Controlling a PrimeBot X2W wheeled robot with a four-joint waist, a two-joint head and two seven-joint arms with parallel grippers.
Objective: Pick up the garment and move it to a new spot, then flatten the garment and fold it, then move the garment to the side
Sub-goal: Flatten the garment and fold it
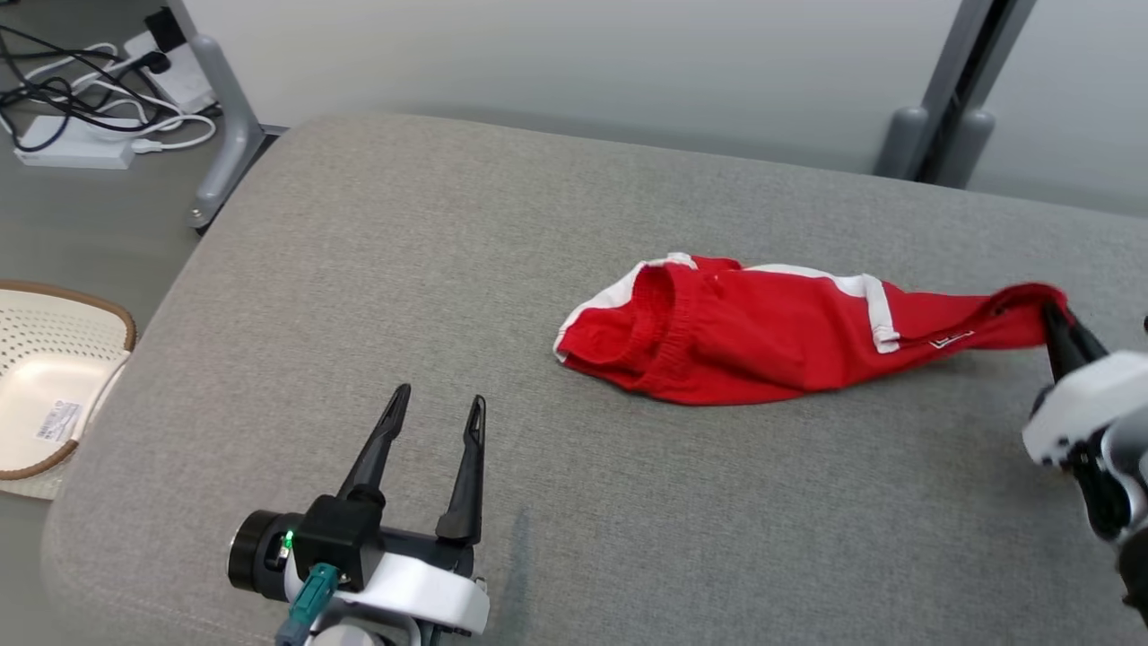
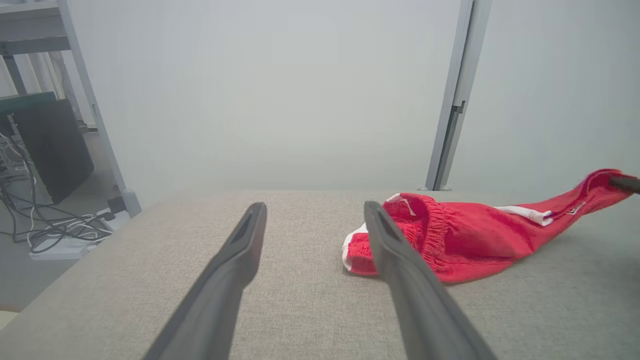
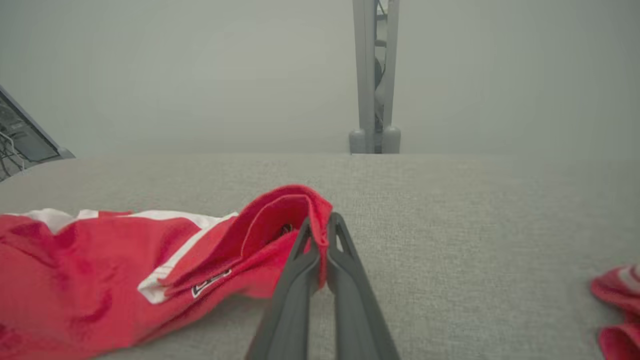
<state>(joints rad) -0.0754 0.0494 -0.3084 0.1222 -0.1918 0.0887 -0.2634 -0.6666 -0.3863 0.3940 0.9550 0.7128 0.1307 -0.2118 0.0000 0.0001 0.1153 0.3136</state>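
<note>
Light even, diffuse, from overhead; no glare. Head view bright, sharp. Shadows soft: faint dark patch on grey cushion (image 1: pixel 359 269) just right of left gripper (image 1: pixel 441 395), thin band under near edge of garment (image 1: pixel 762 332). Red saturated, folds readable.

Left wrist view: fingers (image 2: pixel 225 280) soft close to lens, wall hazy, post (image 2: pixel 452 100) leaning from wide angle.

Right wrist view dimmer, grey-green cast, low contrast. Right gripper (image 3: pixel 321 218) fingers (image 3: pixel 345 290) blurred at bottom edge, cloth smeared at left edge.
</note>
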